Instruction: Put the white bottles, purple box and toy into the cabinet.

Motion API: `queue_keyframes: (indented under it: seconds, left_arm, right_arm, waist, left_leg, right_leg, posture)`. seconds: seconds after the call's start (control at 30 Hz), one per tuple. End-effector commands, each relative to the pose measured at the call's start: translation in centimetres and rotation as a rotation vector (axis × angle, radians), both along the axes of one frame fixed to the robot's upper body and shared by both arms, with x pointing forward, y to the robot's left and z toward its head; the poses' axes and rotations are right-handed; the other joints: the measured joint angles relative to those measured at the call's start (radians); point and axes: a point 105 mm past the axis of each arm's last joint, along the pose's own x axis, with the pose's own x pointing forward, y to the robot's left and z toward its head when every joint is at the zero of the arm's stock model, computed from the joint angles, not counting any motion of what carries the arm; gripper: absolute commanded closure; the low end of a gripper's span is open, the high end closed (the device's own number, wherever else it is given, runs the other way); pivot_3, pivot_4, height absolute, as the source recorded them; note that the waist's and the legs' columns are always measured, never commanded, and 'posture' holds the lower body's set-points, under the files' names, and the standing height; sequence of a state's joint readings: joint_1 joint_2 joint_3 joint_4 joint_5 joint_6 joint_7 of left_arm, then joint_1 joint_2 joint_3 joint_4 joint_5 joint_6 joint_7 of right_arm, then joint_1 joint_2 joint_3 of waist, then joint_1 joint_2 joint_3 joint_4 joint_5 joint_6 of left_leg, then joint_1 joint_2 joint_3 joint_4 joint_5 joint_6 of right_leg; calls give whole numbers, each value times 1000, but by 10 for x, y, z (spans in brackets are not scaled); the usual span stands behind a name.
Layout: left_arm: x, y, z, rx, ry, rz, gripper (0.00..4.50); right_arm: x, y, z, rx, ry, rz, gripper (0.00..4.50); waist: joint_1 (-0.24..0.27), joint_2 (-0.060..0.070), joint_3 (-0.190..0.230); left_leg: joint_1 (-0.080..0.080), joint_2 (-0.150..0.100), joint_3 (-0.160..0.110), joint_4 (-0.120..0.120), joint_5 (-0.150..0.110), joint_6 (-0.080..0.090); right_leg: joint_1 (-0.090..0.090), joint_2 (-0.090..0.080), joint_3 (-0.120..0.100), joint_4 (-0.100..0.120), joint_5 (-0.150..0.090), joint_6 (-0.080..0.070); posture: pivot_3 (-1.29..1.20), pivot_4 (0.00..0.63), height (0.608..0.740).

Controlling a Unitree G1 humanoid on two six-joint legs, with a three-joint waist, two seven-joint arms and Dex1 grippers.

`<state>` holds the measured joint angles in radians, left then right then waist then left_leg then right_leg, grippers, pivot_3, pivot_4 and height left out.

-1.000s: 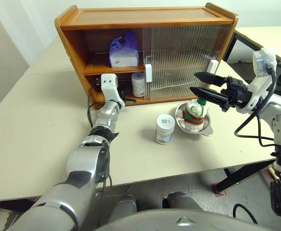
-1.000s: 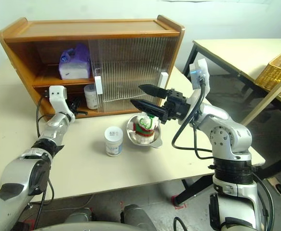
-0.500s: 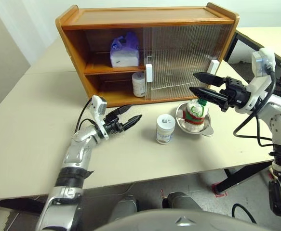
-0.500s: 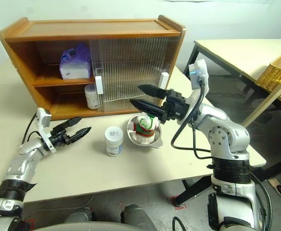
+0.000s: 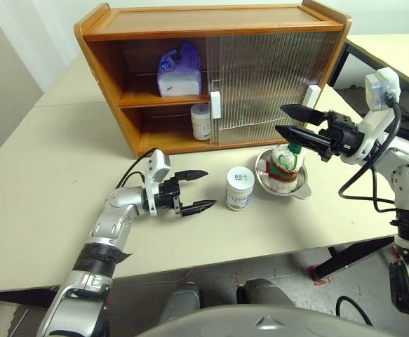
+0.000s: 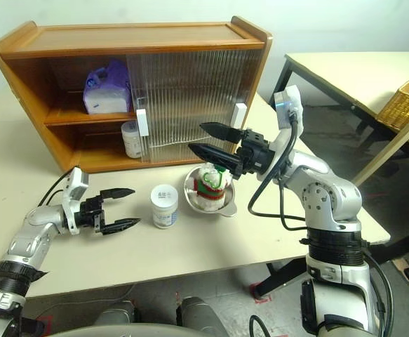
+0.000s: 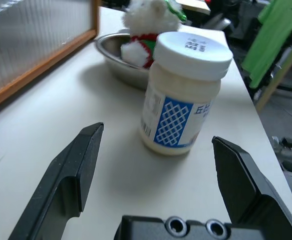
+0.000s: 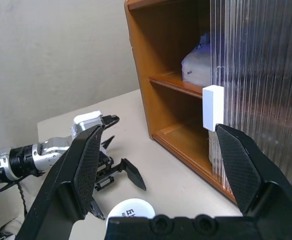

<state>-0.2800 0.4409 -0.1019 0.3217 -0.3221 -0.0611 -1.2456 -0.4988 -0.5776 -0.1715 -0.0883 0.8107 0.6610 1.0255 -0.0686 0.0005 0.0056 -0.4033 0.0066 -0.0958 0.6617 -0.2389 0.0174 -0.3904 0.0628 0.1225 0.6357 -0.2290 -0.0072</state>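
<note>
The brown cabinet [image 5: 106, 42] stands at the back of the table, its left half uncovered. The purple box [image 5: 179, 72] rests on its upper shelf, and one white bottle [image 5: 201, 122] stands on the lower shelf beside the door's edge. The other white bottle [image 5: 238, 188] stands on the table. My left gripper [image 5: 210, 188] lies low just left of it, open, pointing at it and apart from it. The toy [image 5: 285, 163] sits in a metal bowl [image 5: 264, 179]. My right gripper [image 5: 280, 119] hovers open above the toy, holding nothing.
Ribbed sliding doors [image 5: 260, 84] with white block handles [image 5: 216, 105] cover the cabinet's right half. A second table [image 6: 344, 70] with a wicker basket [image 6: 400, 105] stands to the right across a gap. The table's front edge runs close behind my left arm.
My left arm has pulled back from the cabinet's lower shelf and swung round to face the bottle on the table, and its fingers have spread. The right arm has not moved.
</note>
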Motion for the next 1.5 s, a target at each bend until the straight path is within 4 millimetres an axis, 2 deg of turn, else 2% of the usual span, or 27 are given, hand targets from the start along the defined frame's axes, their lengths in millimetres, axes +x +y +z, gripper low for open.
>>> queue_keyframes:
  seconds: [0.03,0.1,0.37,0.77,0.9,0.93,1.17,1.5]
  left_arm:
    - [0,-6,-7,30,-5,-35,16]
    - [1,-10,-8,24,-2,-45,16]
    - [0,-32,-13,29,-6,-111,16]
    - [16,-46,-14,-3,2,-58,16]
    - [18,-48,-15,-9,4,-47,1311]
    - [18,-48,-16,-9,4,-45,1442]
    - [19,-43,-16,-9,2,-27,1442]
    - [45,-6,9,-133,9,289,1442]
  right_arm:
    - [-2,0,1,-15,-8,-3,0]
    - [-2,0,2,-16,-8,-4,0]
    - [-1,1,3,-15,-11,-7,0]
    - [-2,1,2,-11,-10,-18,0]
    - [-3,0,2,-10,-12,-20,0]
    - [-3,0,3,-10,-13,-20,0]
    - [-2,1,2,-9,-14,-16,0]
    - [-2,3,-1,-6,-10,-2,0]
  waist:
    - [-1,0,0]
    - [-2,0,0]
    - [-4,0,0]
    - [-10,0,0]
    - [-11,0,0]
    - [-11,0,0]
    - [-12,0,0]
    - [-16,1,0]
  left_leg:
    - [0,0,0,0,0,0]
    - [0,0,0,0,1,1]
    - [0,0,0,1,3,5]
    - [0,-1,0,1,5,7]
    - [0,-1,0,1,5,7]
    - [0,-1,0,1,5,7]
    - [1,-2,0,2,6,8]
    - [1,-2,1,2,6,8]
  right_leg:
    - [0,0,0,0,0,1]
    - [0,0,0,0,-3,8]
    - [1,0,1,0,-1,12]
    - [2,0,1,-1,1,13]
    - [3,0,1,-2,1,14]
    - [3,0,1,-2,1,14]
    - [4,0,1,-2,2,17]
    - [4,2,1,-2,2,17]
  posture:
    - [-120,0,740]
    - [-121,0,740]
    - [-123,0,740]
    - [-140,0,740]
    - [-140,0,740]
    - [-140,0,740]
    - [-130,0,740]
    - [-114,0,740]
